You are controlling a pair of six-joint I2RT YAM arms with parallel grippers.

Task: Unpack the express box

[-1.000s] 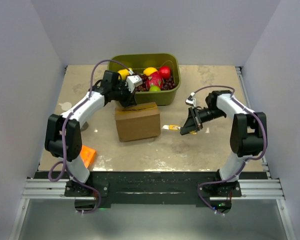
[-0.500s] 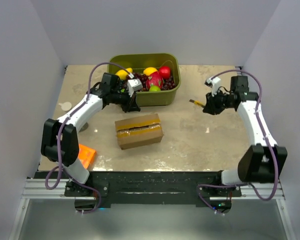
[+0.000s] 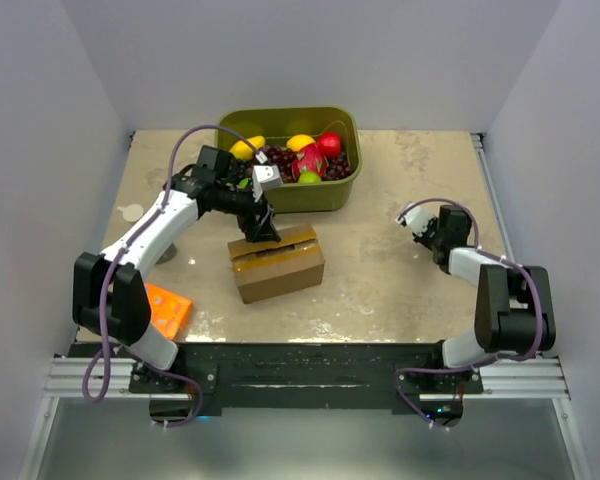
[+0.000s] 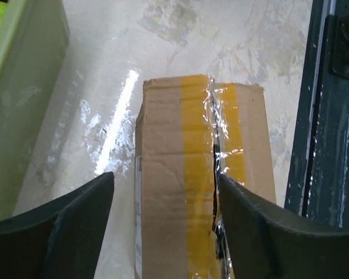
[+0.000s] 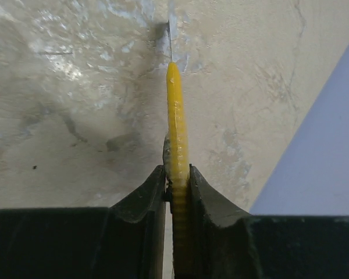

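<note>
My top camera looks down from above and behind the arm bases at the whole table (image 3: 400,290). My left wrist camera sees the express box (image 4: 186,174) closely from above; both views share it. My right wrist camera faces the tabletop very closely, along a yellow cutter (image 5: 177,145).

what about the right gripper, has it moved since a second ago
Yes: the right gripper swung rightward, farther from the green bin, toward the table's right edge.

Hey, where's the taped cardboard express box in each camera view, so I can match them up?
Top external: express box mid-table, just below the green bin.
Left wrist: express box lower centre, taped seam running up the frame.
Right wrist: not in it.
Shared landmark: green bin, whose wall fills the left wrist view's top-left corner.
</note>
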